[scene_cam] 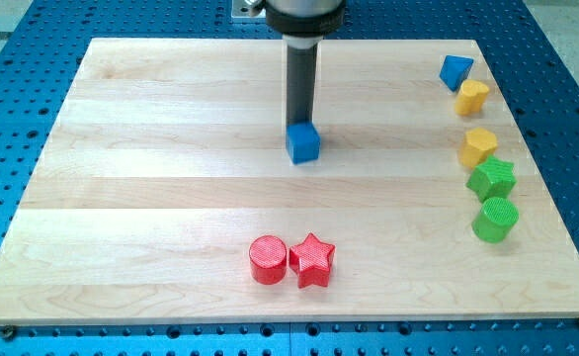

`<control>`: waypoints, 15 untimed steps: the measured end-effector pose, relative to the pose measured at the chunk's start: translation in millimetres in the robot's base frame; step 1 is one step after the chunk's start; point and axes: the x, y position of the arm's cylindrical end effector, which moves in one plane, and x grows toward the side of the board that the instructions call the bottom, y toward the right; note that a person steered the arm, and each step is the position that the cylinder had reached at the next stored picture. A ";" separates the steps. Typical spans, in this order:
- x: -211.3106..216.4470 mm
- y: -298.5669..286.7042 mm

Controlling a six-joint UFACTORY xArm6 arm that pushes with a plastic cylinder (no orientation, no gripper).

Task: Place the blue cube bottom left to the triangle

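blue blocks 2: cube (303, 142), triangle (454, 70) | yellow blocks 2 (472, 97) (478, 146) | green blocks 2 (492, 179) (495, 219) | red blocks 2: cylinder (268, 260), star (312, 260)

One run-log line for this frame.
tip: at blue cube's top edge | blue triangle: top right, far from the cube | placement: not done

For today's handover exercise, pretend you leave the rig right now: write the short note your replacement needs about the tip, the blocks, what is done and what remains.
My tip sits right behind the blue cube, at its top edge in the view, apparently touching.
The blue cube is near the board's middle.
The blue triangle lies at the view's top right, above a yellow block.
Done: nothing final; the cube is far to the left of the triangle.
Left: push the cube toward the view's bottom, so that it rests below and left of the triangle.
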 end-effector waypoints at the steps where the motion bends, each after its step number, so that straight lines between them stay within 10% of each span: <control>1: 39.4 -2.4; 4: 64.3 -6.8; 6: -123.9 68.4; 8: -208.3 192.8; 10: -208.3 212.8; 15: -61.4 -69.1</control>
